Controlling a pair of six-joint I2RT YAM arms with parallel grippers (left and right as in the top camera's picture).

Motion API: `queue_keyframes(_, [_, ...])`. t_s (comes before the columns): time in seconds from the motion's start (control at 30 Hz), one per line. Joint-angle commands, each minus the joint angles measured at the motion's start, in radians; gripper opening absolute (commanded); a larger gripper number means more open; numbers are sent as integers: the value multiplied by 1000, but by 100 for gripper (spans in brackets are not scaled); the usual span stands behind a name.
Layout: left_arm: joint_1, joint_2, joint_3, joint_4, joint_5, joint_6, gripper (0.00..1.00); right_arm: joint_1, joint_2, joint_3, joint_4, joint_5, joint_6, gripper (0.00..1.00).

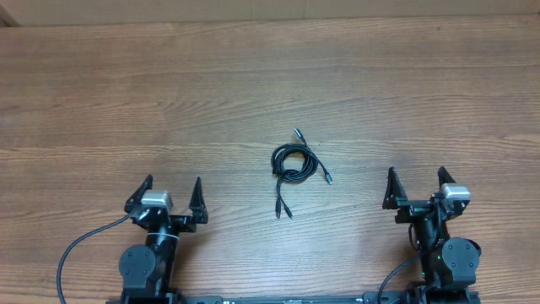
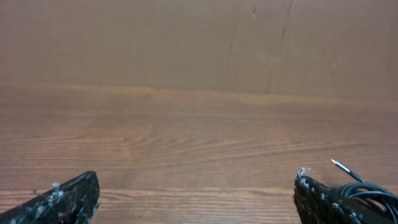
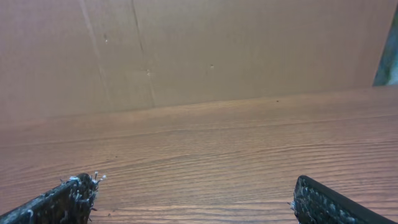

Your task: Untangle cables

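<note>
Right pincer, jaws wide apart, above wooden table.

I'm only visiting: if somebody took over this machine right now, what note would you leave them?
Left gripper: open, empty, clear of the cables.
Right gripper: open, empty, also clear of them.
Cables: one loose tangled coil on the table, between the two arms, plug ends sticking out.
Done: nothing yet, the cables look untouched.
Left: grasp them and pull the two apart.
</note>
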Motion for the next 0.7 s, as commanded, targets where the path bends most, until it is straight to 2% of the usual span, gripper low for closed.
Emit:
queue_keyframes(0.0, [-4, -11, -10, 6, -23, 19, 100, -3, -12, -11, 5, 12, 3, 100])
queue_keyframes(0.2, [-4, -11, -10, 8, 64, 7, 99, -3, -12, -11, 6, 12, 3, 100])
queue_keyframes(0.67, [-4, -11, 34, -5, 71, 7, 99, -3, -12, -11, 6, 12, 3, 100])
